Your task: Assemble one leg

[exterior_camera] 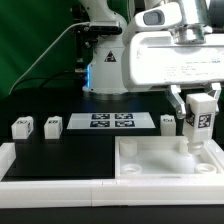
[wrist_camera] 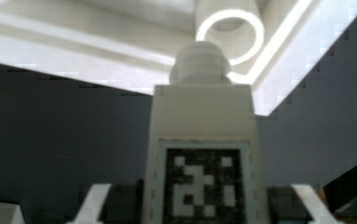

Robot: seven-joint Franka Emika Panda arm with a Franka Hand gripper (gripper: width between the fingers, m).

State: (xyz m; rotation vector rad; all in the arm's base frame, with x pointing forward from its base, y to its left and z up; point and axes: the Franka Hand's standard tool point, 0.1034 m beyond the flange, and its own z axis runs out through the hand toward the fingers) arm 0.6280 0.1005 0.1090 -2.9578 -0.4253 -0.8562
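Note:
My gripper (exterior_camera: 198, 108) is shut on one leg (exterior_camera: 200, 125), a white post with a black-and-white marker. I hold it upright over the far corner of the white tabletop (exterior_camera: 150, 172) at the exterior view's right. In the wrist view the leg (wrist_camera: 201, 130) fills the middle between my fingers (wrist_camera: 97, 205). Its round peg end (wrist_camera: 200, 62) points toward a ring-shaped hole (wrist_camera: 233, 35) in the tabletop. I cannot tell if the peg touches the hole. Three more legs lie on the table: two (exterior_camera: 20, 127) (exterior_camera: 52, 125) at the left and one (exterior_camera: 168, 122) beside the held leg.
The marker board (exterior_camera: 112, 122) lies flat on the black table between the loose legs. The robot base (exterior_camera: 105, 65) stands behind it. A white raised border (exterior_camera: 50, 190) runs along the table's front edge.

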